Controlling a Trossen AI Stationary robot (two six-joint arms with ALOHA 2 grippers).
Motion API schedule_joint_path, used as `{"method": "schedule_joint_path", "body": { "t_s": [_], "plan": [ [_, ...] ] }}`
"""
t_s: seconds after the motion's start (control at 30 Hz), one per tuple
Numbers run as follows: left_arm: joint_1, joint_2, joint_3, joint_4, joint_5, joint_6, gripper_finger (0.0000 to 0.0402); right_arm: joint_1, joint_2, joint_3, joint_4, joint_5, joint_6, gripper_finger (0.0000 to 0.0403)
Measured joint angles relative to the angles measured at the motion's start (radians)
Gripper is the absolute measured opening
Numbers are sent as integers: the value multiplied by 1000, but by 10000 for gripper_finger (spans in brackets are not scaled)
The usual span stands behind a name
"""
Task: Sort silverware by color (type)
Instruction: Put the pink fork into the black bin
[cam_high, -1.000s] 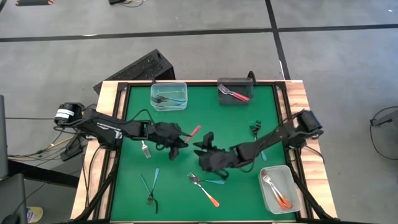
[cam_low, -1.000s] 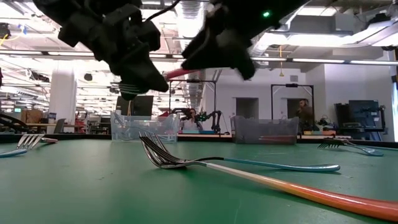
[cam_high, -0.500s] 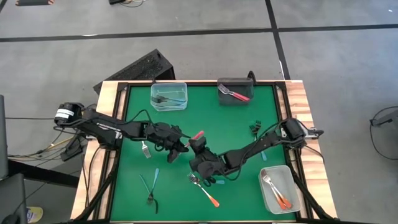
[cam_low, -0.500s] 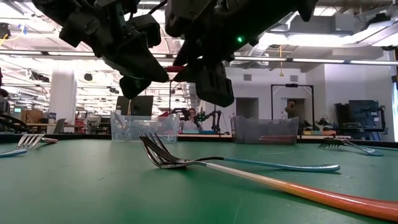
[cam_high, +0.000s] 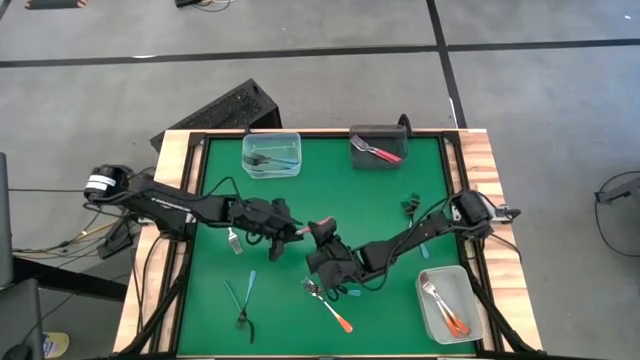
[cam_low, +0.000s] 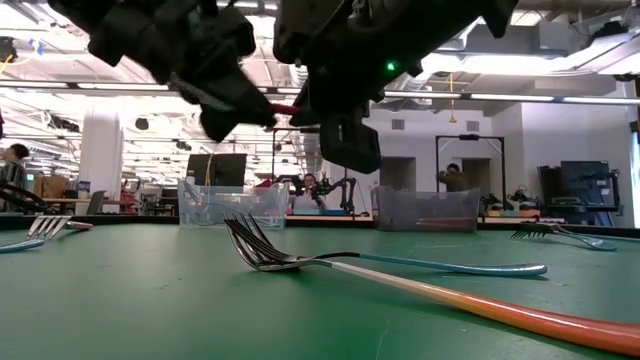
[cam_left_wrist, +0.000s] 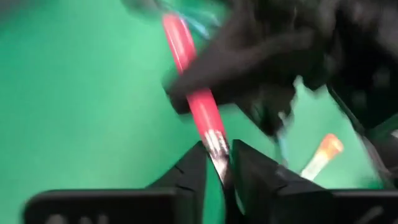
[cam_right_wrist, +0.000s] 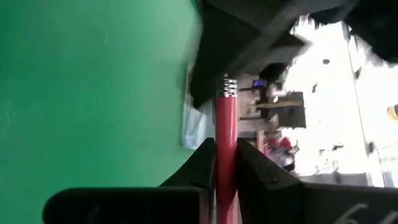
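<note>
Evidently a handover is under way at mid-frame in the high view: the left gripper (cam_left_wrist: 219, 163) pinches the red fork (cam_left_wrist: 189, 87) at its metal neck, while the right gripper (cam_right_wrist: 225, 163) has its jaws pressed on the handle. Next, one must let go. The tines are hidden.

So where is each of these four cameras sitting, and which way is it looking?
High view: above, straight down on the green table; both arms show, the left end effector and right end effector meeting mid-table.
Low view: table height, looking across an orange fork into the room; arms overhead.
Left wrist view: past its fingers, gripping the red fork.
Right wrist view: its fingers on that fork's handle.
Both wrist views share the red fork.
</note>
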Motion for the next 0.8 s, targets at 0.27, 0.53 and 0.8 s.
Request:
{"method": "schedule_joint_path", "body": {
  "t_s": [0.27,0.53,0.8],
  "plan": [
    [1,-102,4,34,-74,128,195,-71,-44,2,-267,-27,336,41],
    [2,-248,-5,-94,-282,175,232,-242,-246,-39,-652,-161,621,41],
    [-2,-340,-97,-79,-363,164,233,-457,-479,-256,-567,-309,542,41]
  ]
}}
